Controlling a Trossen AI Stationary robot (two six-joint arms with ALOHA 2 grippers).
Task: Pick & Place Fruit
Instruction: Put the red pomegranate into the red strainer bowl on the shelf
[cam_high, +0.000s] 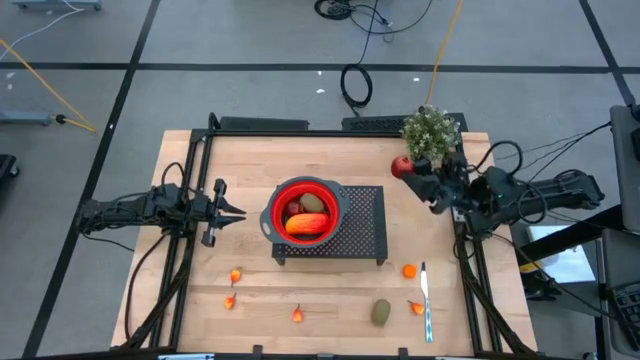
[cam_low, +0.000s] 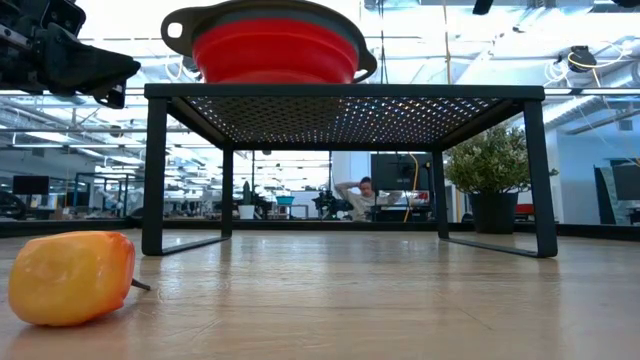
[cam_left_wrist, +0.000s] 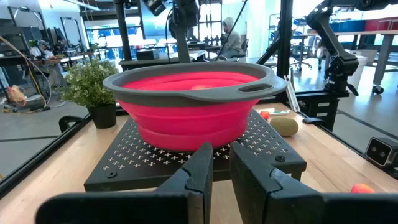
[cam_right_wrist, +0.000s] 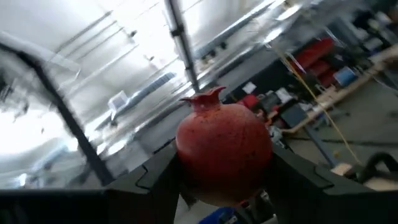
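Note:
The dark red round fruit (cam_high: 401, 165) (cam_right_wrist: 224, 149) sits in my right gripper (cam_high: 407, 172), which is shut on it over the table's far right part, beside the potted plant. A red bowl (cam_high: 281, 196) (cam_left_wrist: 193, 106) stands on a black perforated rack (cam_high: 365, 225). It holds the long orange piece (cam_high: 308, 224) and a brownish-green oval (cam_high: 313, 203). Another oval (cam_high: 381, 312) and small orange bits (cam_high: 235, 275) (cam_high: 410, 270) lie on the near part of the table. My left gripper (cam_high: 238, 210) (cam_left_wrist: 221, 180) waits left of the bowl, open by a narrow gap. My right gripper pinches the dark red fruit's round body (cam_right_wrist: 186, 168) between its two fingers (cam_right_wrist: 155, 177), one on each side. The fingers come from the table's right. The fruit is lifted clear, and its small crown (cam_right_wrist: 205, 98) points away from the wrist.
The bushy plant (cam_high: 432, 132) stands right behind the held fruit. A silver utensil with a light-blue handle (cam_high: 426, 300) lies near the right front corner. A yellow-orange piece (cam_low: 70, 278) rests close to the low camera. A person (cam_low: 360, 195) sits far off in the room.

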